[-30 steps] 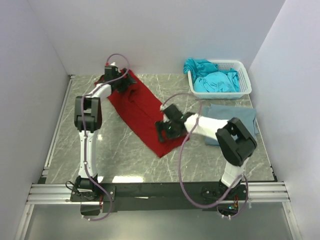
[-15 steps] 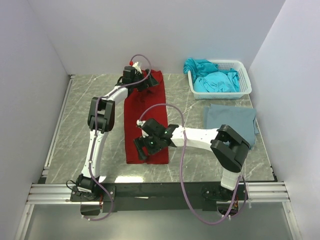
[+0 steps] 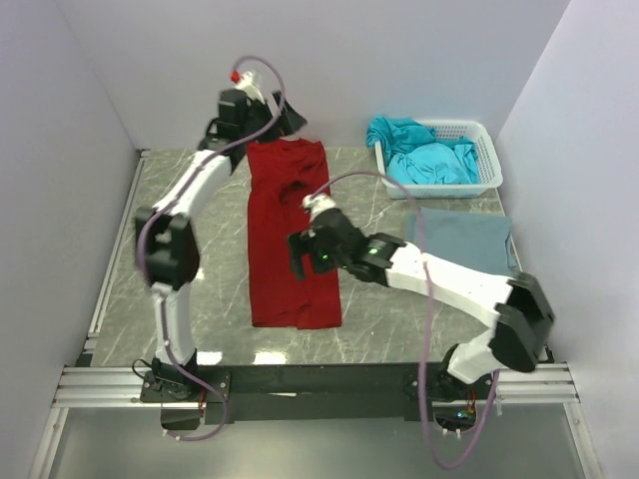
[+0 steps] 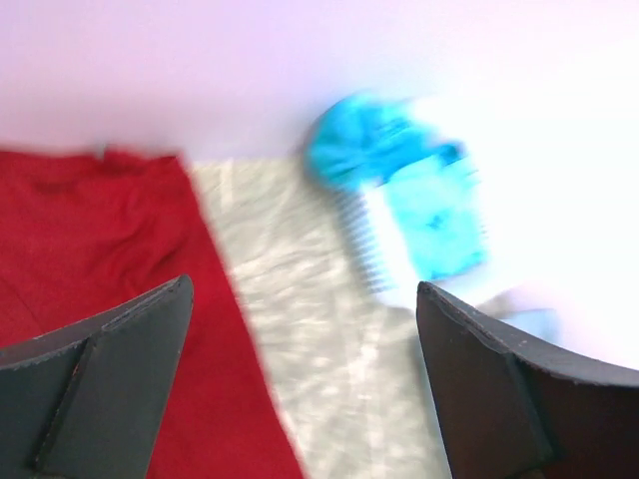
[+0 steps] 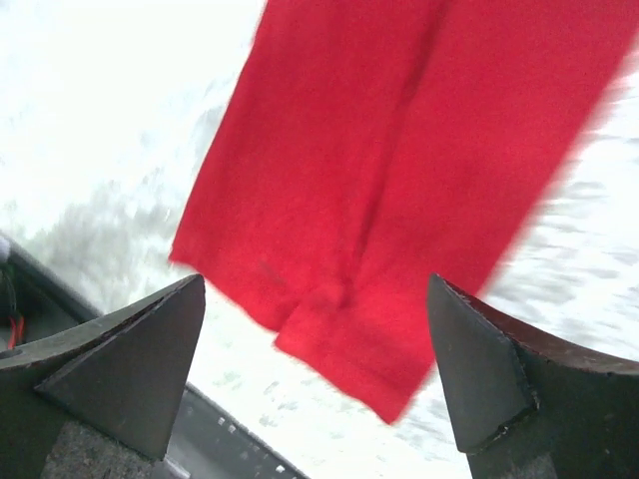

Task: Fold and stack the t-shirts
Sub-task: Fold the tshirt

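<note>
The dark red t-shirt [image 3: 288, 235] lies flat as a long folded strip running front to back on the marble table; it shows in the left wrist view [image 4: 90, 249] and the right wrist view [image 5: 399, 170]. A grey-blue t-shirt [image 3: 464, 239] lies folded at the right. Turquoise t-shirts [image 3: 424, 155] fill the white basket [image 3: 486, 145]. My left gripper [image 3: 290, 118] is open and empty, raised above the red shirt's far end. My right gripper [image 3: 300, 254] is open and empty, raised over the red shirt's middle.
White walls close in the table on three sides. The basket stands at the back right, seen blurred in the left wrist view [image 4: 399, 200]. The table's front edge and black rail [image 3: 319, 374] run in front of the shirt.
The red shirt was swung from a diagonal lie to a straight front-to-back strip. Both grippers have let go of it and lifted away, the left to the far end.
</note>
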`<state>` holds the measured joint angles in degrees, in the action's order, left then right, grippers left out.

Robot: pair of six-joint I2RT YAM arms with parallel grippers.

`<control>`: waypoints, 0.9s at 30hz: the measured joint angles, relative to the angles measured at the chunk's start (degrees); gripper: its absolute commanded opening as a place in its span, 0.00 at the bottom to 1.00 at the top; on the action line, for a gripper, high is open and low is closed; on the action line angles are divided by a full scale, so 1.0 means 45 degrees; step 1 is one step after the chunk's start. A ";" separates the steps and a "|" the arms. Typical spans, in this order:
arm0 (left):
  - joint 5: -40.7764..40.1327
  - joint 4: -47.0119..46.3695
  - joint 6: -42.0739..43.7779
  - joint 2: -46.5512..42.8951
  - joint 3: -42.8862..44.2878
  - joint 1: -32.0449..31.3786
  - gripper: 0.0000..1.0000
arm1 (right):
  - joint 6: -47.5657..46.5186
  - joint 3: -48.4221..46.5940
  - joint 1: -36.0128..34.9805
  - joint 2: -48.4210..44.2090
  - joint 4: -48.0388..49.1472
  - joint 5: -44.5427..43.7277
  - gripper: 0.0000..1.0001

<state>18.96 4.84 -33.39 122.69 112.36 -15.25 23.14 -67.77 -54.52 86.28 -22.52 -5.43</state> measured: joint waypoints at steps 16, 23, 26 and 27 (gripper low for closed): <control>-0.2535 0.0427 -0.2735 -1.1516 -1.4824 -0.2249 1.00 | 0.2089 0.5459 0.2744 -0.6917 -0.0257 -0.2118 1.00; -0.3390 0.3094 -0.4930 -1.5693 -1.8297 -0.4017 0.99 | 0.2234 0.7427 0.2793 -0.7461 0.1277 0.0933 1.00; -0.3541 0.4240 -0.5629 -1.6801 -1.8957 -0.4289 0.97 | 0.2302 0.7732 0.2730 -0.7121 0.1525 0.1846 0.99; -0.3560 0.4585 -0.5814 -1.7039 -1.9127 -0.4323 0.97 | 0.2341 0.7810 0.2676 -0.6994 0.1598 0.2025 0.99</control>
<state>2.94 25.47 -59.55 46.02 26.28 -34.70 33.67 -32.62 -42.48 54.81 -15.33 3.68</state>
